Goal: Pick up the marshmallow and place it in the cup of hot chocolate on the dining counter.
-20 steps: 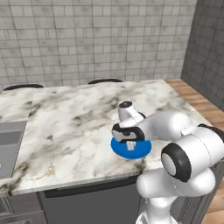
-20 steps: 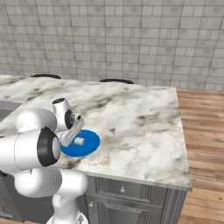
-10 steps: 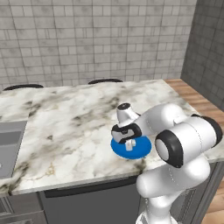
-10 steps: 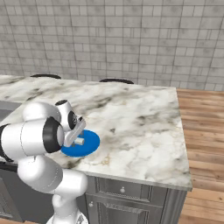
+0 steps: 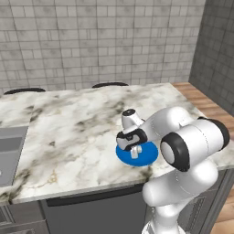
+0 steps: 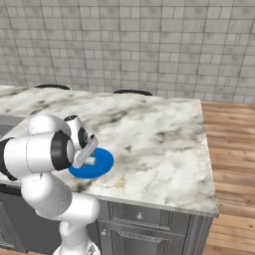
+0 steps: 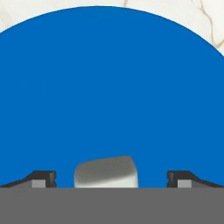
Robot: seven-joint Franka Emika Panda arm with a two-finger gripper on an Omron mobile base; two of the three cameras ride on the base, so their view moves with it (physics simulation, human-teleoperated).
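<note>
The gripper (image 5: 135, 151) is seen at the centre of the left base view, lowered over a round blue plate (image 5: 147, 155) that lies on the dining counter (image 5: 77, 132). In the right base view the same gripper (image 6: 87, 157) is found at the left of centre, again directly above the plate (image 6: 102, 164), with the white arm folded in from the lower left corner.

In the hand view the jaws are shown spread wide: one dark fingertip (image 7: 43, 178) is placed at the lower left of the frame and the other at the lower right, and both are kept clear of the marshmallow (image 7: 106, 172). The marshmallow is located at the bottom centre of that frame, between the two tips, resting on the blue plate (image 7: 109, 87). No contact between the fingers and the marshmallow is observed. A narrow strip of marble counter (image 7: 205, 22) is visible along the top corners of the hand view, beyond the plate's rim.

In the right base view the marshmallow (image 6: 91, 161) is made out as a small pale block just beside the gripper's lower finger, on the plate. In the left base view a small pale shape is seen beneath the hand, but it cannot be told from the gripper's own parts.

The plate is positioned near the front edge of the counter, towards the lower centre of both base views. Black stool backs (image 5: 109, 84) are noted at the counter's far edge, below a grey tiled wall (image 5: 91, 36). Wooden flooring (image 6: 231, 149) is recorded at the right of the right base view.
</note>
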